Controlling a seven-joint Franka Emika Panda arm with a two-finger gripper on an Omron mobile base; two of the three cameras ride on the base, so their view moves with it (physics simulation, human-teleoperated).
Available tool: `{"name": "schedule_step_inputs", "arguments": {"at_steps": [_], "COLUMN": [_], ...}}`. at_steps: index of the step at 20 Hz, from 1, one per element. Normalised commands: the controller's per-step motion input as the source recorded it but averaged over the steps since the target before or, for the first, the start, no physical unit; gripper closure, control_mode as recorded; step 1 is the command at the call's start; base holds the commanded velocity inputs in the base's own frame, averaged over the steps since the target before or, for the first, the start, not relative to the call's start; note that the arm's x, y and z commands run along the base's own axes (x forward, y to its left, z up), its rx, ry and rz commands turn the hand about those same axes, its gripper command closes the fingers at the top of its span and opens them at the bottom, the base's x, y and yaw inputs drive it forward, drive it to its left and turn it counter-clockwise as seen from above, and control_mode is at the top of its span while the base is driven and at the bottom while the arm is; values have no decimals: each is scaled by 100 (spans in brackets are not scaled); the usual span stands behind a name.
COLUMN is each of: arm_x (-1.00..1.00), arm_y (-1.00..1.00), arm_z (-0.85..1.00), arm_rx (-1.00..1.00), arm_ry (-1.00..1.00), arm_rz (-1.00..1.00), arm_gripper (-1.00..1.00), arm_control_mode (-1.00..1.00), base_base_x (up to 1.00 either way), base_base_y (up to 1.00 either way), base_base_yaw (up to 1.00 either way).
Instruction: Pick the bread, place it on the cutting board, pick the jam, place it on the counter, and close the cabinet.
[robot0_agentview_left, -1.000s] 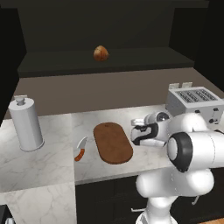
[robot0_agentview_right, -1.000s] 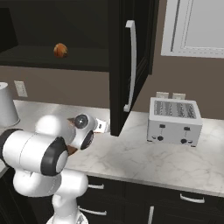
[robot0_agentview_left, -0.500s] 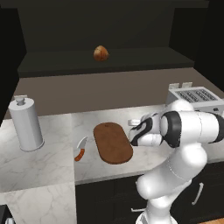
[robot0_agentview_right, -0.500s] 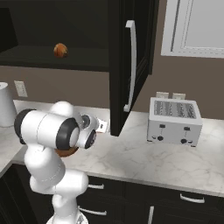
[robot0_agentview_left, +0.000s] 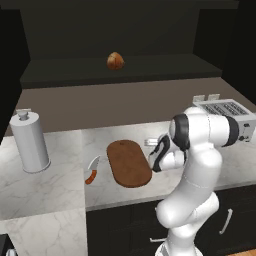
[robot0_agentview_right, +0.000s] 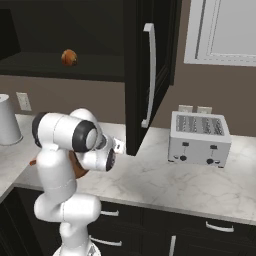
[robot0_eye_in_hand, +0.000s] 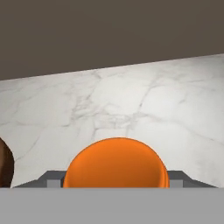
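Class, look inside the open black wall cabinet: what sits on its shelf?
Inside the cabinet one small round bread roll sits alone on the dark shelf. The shelf's far right end is in plain view, and it is empty.

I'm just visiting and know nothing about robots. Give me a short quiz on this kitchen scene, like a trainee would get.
1. True or false: the bread lies on the cutting board.
2. Which appliance stands on the counter? A) toaster B) kettle C) microwave
3. Fill in: the cabinet stands ___ (open or shut).

Key: 1 false, it sits up on the cabinet shelf; 2 A; 3 open.
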Motion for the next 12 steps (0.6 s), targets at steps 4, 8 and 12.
{"name": "schedule_step_inputs", "arguments": {"at_steps": [4,8,12], "arm_x": [22,19,16], "arm_y": [-1,0,0], "arm_z": [-32,-28,-25], "arm_rx": [0,0,0], "arm_ry": [0,0,0], "arm_rz": [0,0,0], "arm_gripper": [100,100,100], "arm_control_mode": [-100,-100,-100], "base_base_x": [0,0,0], "base_base_y": [0,0,0], "base_base_yaw": [0,0,0]}}
